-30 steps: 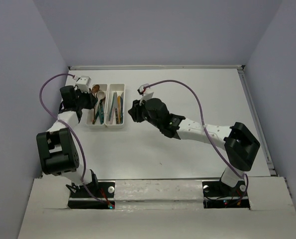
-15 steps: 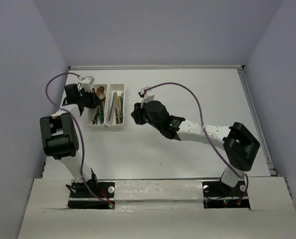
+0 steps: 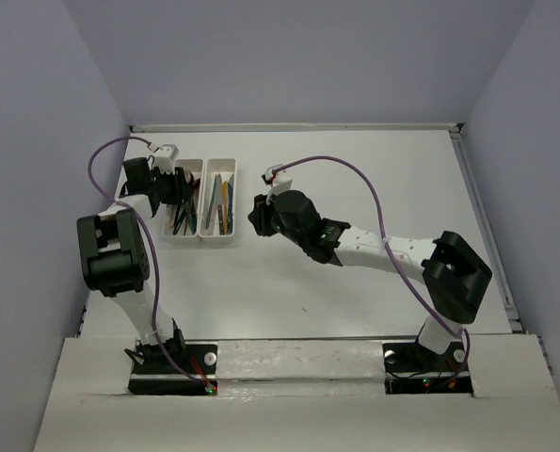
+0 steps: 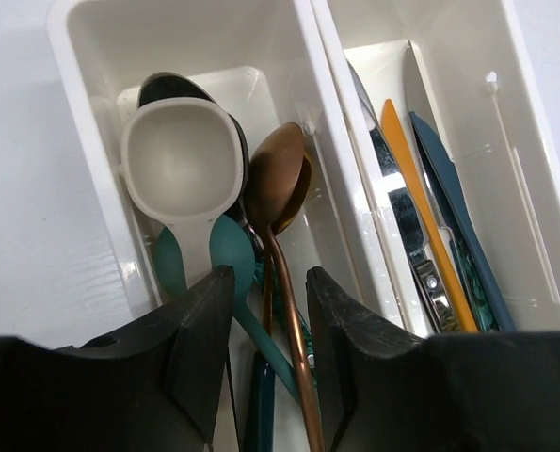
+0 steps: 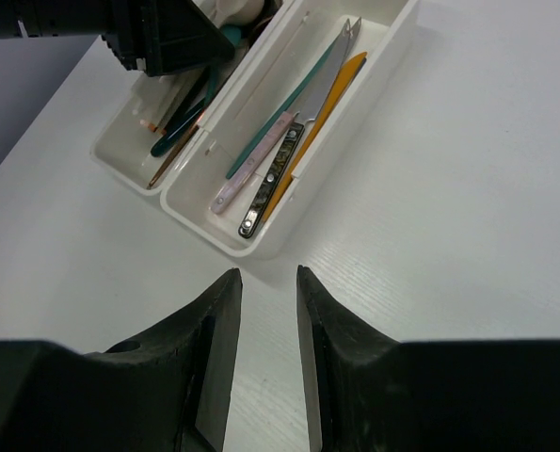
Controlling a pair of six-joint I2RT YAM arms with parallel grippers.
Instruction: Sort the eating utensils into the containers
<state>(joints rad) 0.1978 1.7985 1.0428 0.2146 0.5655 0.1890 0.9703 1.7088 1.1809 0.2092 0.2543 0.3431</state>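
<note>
The left pincer (image 4: 268, 282) is hanging, jaws apart, over the spoon tray (image 4: 72, 94), the copper spoon (image 4: 272, 174) lying loose between them. On rising, a finger (image 4: 200, 348) may be catching its handle and dragging it out. The right pincer (image 5: 268, 278) is idling, apart and empty.

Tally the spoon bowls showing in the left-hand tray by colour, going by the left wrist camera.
Beige spoon: 1
Black spoon: 1
Copper-toned spoons: 2, one nested under the other
Teal spoons: 2
Total: 6 showing in the tray; more may lie hidden beneath.
</note>
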